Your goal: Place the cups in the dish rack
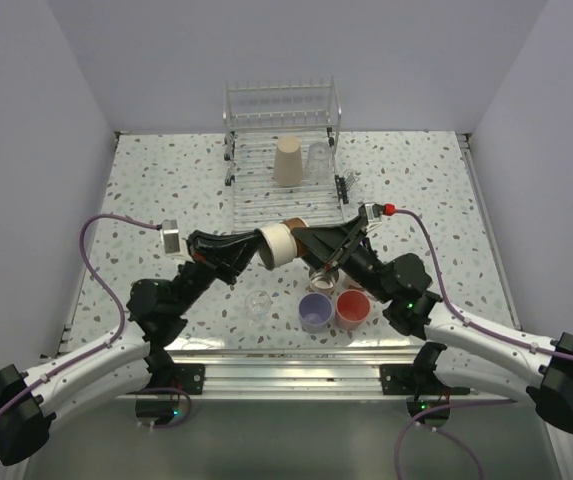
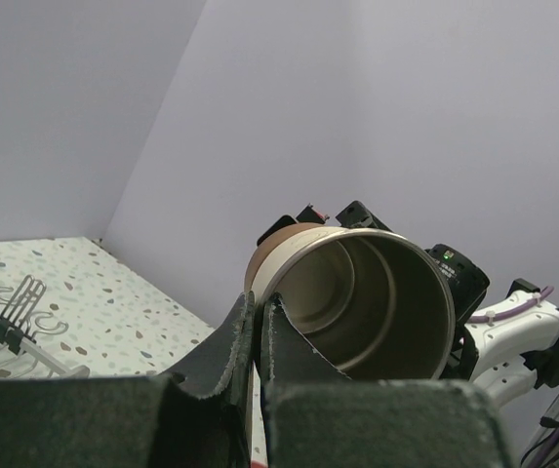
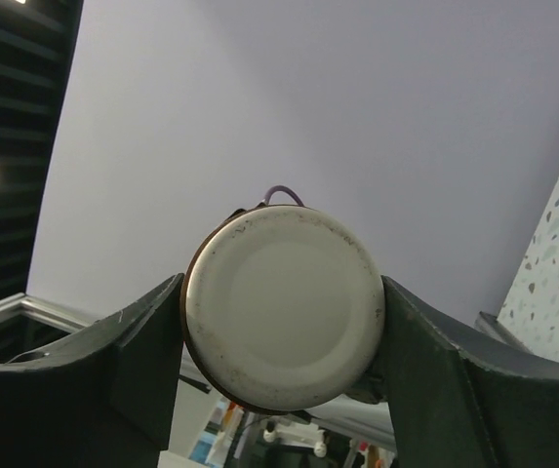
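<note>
Now we see our left gripper pinched tight on the rim of a metallic cup. Our right gripper presses both fingers against its base.

Count, top view: dish rack: 1; beige cup: 1; lavender cup: 1; coral cup: 1; clear cups: 2, namely rack clear cup and table clear cup; metallic cup: 1 certain (a possible second sits partly hidden just beside the lavender one; cannot confirm).
</note>
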Robot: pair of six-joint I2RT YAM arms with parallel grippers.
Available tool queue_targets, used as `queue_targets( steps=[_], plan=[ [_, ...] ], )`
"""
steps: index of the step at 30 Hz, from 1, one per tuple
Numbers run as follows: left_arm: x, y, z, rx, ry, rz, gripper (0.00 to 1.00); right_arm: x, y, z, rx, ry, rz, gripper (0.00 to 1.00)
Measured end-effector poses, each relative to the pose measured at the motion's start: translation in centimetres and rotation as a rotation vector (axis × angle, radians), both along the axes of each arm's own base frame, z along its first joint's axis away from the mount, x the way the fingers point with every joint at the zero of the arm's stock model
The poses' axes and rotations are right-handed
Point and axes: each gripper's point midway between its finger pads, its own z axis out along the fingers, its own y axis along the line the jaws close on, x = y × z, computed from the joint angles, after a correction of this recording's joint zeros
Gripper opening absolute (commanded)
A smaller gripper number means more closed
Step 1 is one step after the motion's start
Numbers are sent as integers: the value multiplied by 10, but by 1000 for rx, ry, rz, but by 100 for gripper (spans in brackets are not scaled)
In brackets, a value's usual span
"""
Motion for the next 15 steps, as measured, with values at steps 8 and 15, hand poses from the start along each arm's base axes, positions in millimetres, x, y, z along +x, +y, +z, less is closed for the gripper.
queue_targets(
  steps=[8,15],
  plan=[
    [1,3,0,-15,-3,12,2,2,4,2,13,-4,0,3],
    [13,-4,-18,97,98,37,80,5,7,-13,-70,-3,-28,0]
  ],
)
